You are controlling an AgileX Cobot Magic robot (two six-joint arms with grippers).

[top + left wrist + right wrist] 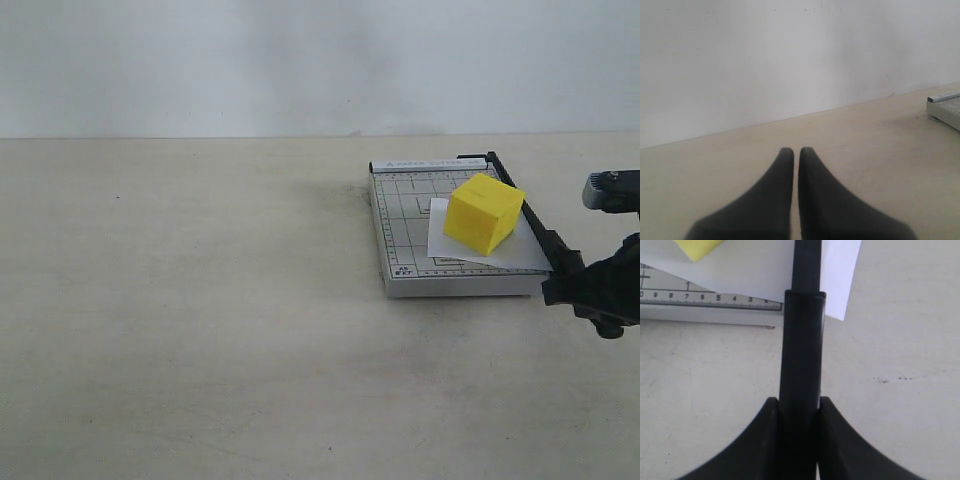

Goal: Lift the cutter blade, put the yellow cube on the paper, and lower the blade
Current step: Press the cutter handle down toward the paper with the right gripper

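The right gripper had its fingers pinched across the thick handle of the cutter blade, one on each side of it. The blade's long axis ran from its hinge at the far right corner of the grey trimmer base toward the near edge of the table. The handle end pointed straight into that gripper, so the lever and the arm were almost in line.

The yellow cube sat on the paper, which lay on the base toward the table's right edge. The cube was just beside the blade on its inner side. One corner of the sheet poked out past the blade.

The blade looked down or very nearly down over the paper. Whether it was fully seated could not be told.

The left gripper hung well apart over the bare left side of the table, its fingers pressed together on nothing. Only the right arm was placed to finish. Any last travel would probably be a short downward swing about the hinge before letting go.
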